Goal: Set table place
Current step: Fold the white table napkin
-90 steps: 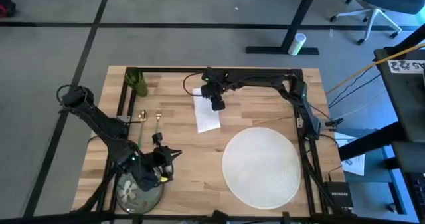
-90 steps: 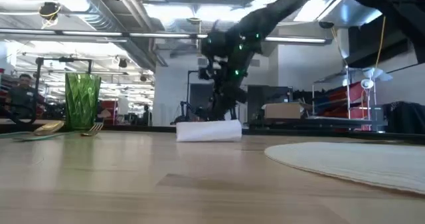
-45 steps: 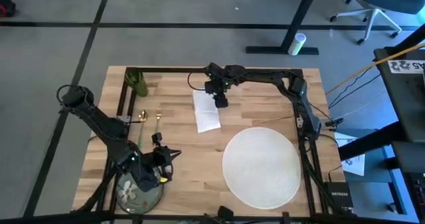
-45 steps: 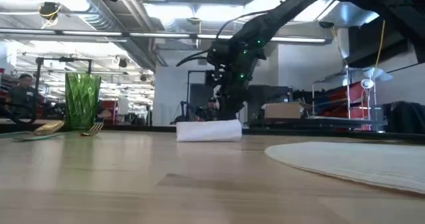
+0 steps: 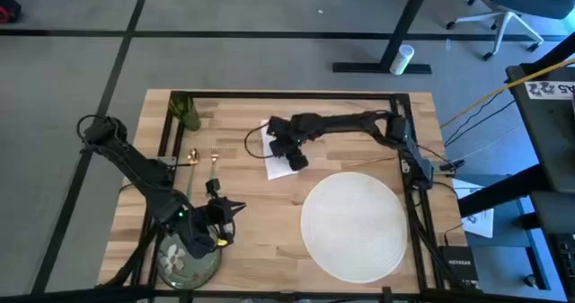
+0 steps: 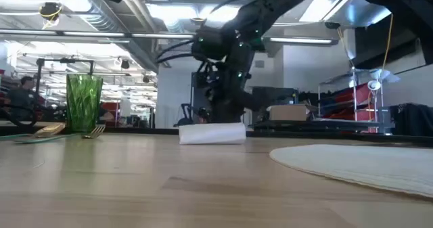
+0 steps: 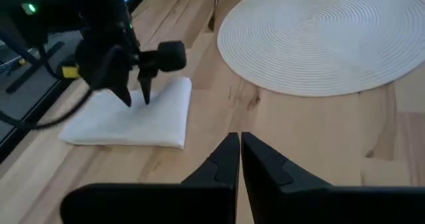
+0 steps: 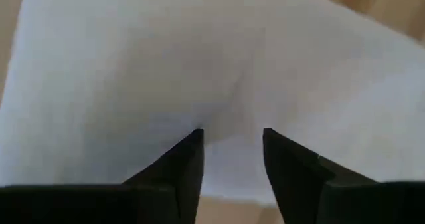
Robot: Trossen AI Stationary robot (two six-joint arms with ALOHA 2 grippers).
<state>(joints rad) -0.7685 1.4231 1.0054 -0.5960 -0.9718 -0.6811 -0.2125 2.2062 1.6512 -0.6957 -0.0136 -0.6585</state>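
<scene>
A folded white cloth napkin (image 5: pixel 277 155) lay at upper centre of the pale wooden tabletop (image 5: pixel 260 213), beside the round white woven placemat (image 5: pixel 352 224). The right claw (image 5: pixel 289 153), fingers parted narrowly, hung poised over it for a likely pinch; the left claw (image 5: pixel 218 223), fingers together, waited lower left.

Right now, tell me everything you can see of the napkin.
The napkin is a white, soft-looking cloth folded into a thick rectangle, lying flat on the wooden table, apart from the woven placemat. The right gripper is down over it with its fingers open, tips at or just above the cloth; contact cannot be confirmed. Nothing else touches the napkin.
</scene>
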